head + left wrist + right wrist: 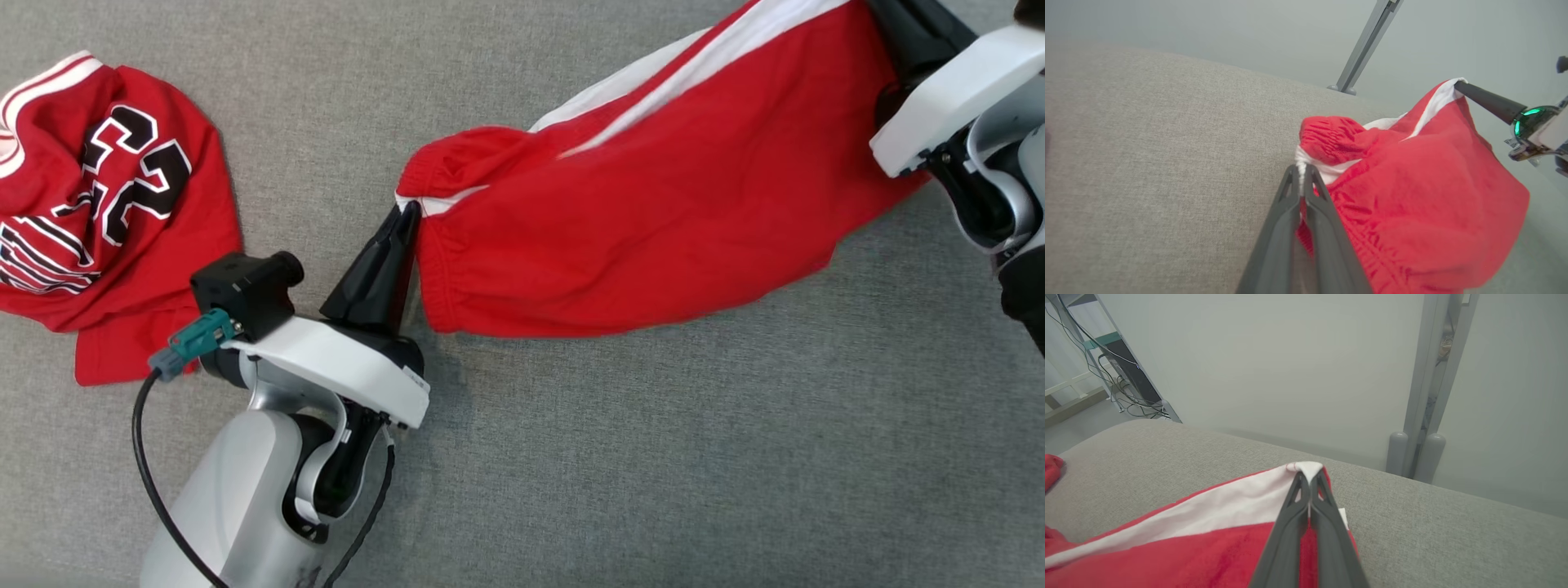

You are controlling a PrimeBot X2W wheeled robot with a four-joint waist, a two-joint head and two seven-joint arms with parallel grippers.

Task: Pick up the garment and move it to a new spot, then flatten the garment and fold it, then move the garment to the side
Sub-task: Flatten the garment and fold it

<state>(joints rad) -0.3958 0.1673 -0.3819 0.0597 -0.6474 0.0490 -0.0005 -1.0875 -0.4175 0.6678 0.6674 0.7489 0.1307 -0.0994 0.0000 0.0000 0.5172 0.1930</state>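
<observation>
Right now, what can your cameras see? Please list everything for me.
shorts: one, red with white stripes, stretched between the two grippers
jersey: one, red with black and white lettering, crumpled at the surface's left
surface: one, grey fabric, beneath both garments
wall: one, pale, beyond the surface
metal upright: one, grey, against the wall
cables: several, dark, trailing past the surface's far edge
left gripper: one, dark fingers, shut on the shorts' waistband end
right gripper: one, dark fingers, shut on the shorts' white-striped corner
</observation>
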